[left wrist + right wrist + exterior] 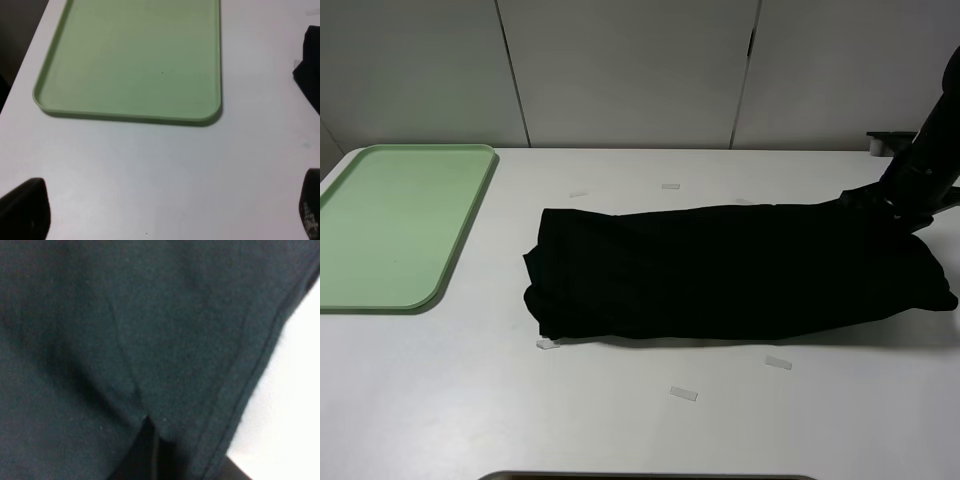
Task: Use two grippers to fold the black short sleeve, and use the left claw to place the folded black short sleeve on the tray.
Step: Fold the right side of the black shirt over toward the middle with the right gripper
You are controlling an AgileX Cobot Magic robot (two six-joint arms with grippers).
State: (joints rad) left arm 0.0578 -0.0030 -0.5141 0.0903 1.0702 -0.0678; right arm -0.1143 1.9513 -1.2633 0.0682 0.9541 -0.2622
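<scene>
Black short sleeve [720, 270]: folded into a long band, centre to right of frame, lying on the white desk [620, 420]
Tray [400, 220]: mint green, upper left, well apart from the fabric
Right gripper [868, 197]: jaws clenched on the band's upper right corner (cloth fills its wrist view)
Left gripper [167, 212]: jaws released wide, over the desk near the tray

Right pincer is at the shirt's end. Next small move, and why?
Probably lift the right pincer and start carrying that end toward the tray. It looks shut on the right end of the black short sleeve, which lies as a long flat band needing a crosswise fold; the left pincer hangs open, away from the cloth.
</scene>
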